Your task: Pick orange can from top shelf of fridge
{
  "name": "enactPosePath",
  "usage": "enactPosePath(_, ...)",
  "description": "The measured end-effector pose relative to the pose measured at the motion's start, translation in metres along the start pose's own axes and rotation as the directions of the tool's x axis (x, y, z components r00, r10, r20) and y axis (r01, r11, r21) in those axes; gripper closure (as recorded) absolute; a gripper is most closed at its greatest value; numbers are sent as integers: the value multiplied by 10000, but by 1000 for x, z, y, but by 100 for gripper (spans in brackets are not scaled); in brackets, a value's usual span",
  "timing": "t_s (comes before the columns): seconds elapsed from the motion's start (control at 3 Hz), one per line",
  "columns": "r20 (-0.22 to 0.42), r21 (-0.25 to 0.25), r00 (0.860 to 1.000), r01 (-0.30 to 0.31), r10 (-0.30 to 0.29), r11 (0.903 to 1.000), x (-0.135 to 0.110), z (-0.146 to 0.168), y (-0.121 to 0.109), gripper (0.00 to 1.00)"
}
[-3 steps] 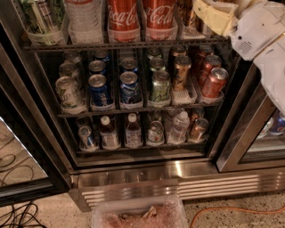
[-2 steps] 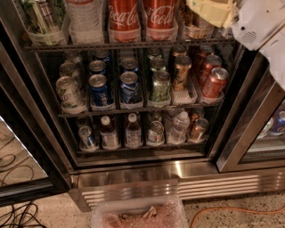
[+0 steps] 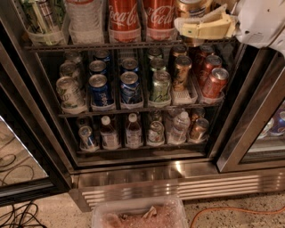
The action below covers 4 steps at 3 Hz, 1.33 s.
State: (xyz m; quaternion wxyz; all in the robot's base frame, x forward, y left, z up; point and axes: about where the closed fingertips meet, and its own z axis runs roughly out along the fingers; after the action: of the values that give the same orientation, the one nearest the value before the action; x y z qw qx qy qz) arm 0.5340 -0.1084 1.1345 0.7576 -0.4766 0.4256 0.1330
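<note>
The orange can (image 3: 192, 6) stands at the right end of the top shelf (image 3: 89, 46) of the fridge (image 3: 178, 171); only its shiny gold-copper body shows at the frame's top edge. My gripper (image 3: 182, 26), with cream-coloured fingers (image 3: 209, 29) on a white arm, reaches in from the upper right. It sits just in front of the can's lower part and covers it. The fingers stand slightly apart, open, with nothing between them.
Two red Coca-Cola cans (image 3: 124, 15) and a water bottle (image 3: 84, 15) stand left of the orange can. The middle rack holds blue Pepsi cans (image 3: 99, 89) and copper and red cans (image 3: 213, 82). The steel door frame (image 3: 249, 129) is at right. A plastic tub (image 3: 140, 213) and cables lie on the floor.
My gripper has moved left, from the fridge's right edge to directly in front of the orange can. The cans have not moved.
</note>
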Motion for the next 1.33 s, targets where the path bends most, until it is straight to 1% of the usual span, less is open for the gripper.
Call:
enactPosePath(0.33, 0, 0, 10000, 0, 0, 10000, 0, 0, 0, 100)
enactPosePath(0.67, 14, -229, 9994, -357, 358, 9991, 6, 3, 18, 100)
enactPosePath(1.0, -41, -260, 9918, -1281, 1281, 9914, 6, 1, 100, 100)
enactPosePath(1.33, -31, -263, 9919, -1270, 1270, 9916, 5, 2, 100, 100)
